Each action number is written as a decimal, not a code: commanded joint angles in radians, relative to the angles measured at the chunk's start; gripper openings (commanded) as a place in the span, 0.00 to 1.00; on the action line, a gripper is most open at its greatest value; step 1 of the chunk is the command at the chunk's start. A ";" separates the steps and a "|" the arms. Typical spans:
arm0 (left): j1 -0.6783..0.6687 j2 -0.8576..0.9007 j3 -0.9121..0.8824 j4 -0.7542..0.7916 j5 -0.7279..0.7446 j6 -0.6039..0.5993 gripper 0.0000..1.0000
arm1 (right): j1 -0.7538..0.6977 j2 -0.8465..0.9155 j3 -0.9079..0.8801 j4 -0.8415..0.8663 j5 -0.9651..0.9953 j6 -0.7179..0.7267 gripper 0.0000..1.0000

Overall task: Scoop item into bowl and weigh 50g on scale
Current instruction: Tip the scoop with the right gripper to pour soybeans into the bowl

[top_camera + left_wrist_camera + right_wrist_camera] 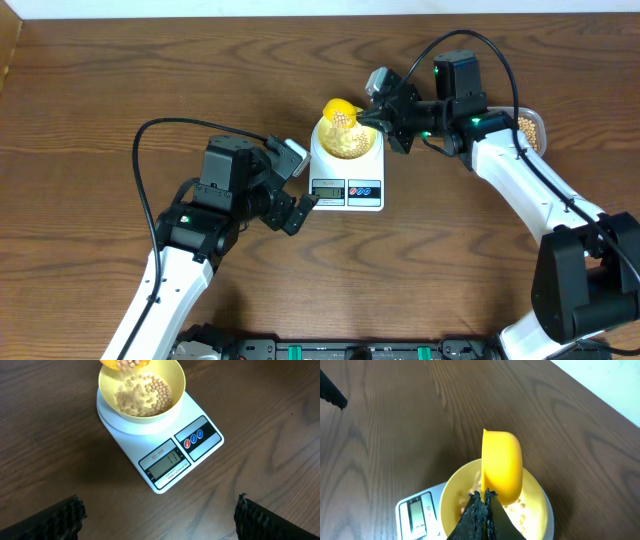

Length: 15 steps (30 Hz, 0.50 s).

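Right gripper (482, 499): fingers pinched tight on the near end of the scoop, and I see no gap between them.
Scoop (502, 465): yellow, rolled onto its side over the bowl. Its mouth faces left in my right wrist view. A few beans sit at its lip in the left wrist view.
Beans (145, 395): tan heap in the bottom of the bowl, with a blurred patch under the scoop.
Bowl (176, 382): pale yellow, sits on the rear half of the scale, narrower than the platform.
Scale (346, 204): white, mid-table, front edge toward the robot.
Display (166, 463): digits showing, but I can't read them reliably.
Buttons (194, 437): just right of the display.
Left gripper (300, 192): jaws wide apart and holding nothing. It hovers just off the scale's front-left corner, not touching. Its fingers (52, 519) show at the bottom corners of my left wrist view.
Tub (531, 130): beside the right arm's far side, beans inside, well apart from the scale.
Table (100, 90): dark wood.
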<state>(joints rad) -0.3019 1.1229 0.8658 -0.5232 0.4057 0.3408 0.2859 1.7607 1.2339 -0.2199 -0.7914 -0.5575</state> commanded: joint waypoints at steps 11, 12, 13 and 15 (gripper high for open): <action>0.004 -0.006 0.003 0.002 0.005 0.002 0.98 | 0.004 0.009 -0.003 -0.030 0.002 -0.190 0.01; 0.004 -0.006 0.003 0.002 0.005 0.002 0.98 | 0.004 0.009 -0.003 -0.039 0.001 -0.212 0.01; 0.005 -0.006 0.003 0.002 0.005 0.002 0.98 | 0.004 0.009 -0.003 -0.046 0.001 -0.232 0.01; 0.004 -0.006 0.003 0.002 0.005 0.002 0.98 | 0.004 0.009 -0.003 -0.050 0.001 -0.257 0.01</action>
<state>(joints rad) -0.3019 1.1229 0.8658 -0.5232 0.4057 0.3408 0.2859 1.7607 1.2339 -0.2657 -0.7845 -0.7277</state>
